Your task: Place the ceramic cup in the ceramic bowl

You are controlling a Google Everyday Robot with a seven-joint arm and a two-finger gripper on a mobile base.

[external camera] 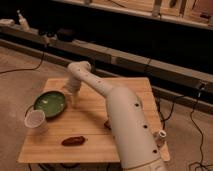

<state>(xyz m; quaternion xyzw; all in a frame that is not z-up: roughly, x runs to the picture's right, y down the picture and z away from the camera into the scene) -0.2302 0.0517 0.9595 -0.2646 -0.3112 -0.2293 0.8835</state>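
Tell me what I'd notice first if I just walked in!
The big white arm stretching across the wooden table, its tool hanging just right of the green bowl. Next, the pale cup at the table's left edge, in front of the bowl, and a brown lump near the front.

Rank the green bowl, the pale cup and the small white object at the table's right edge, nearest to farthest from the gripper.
1. green bowl, just left of the gripper, which hangs over the table at its back-left part.
2. pale cup, front-left corner.
3. small white object, far right edge.
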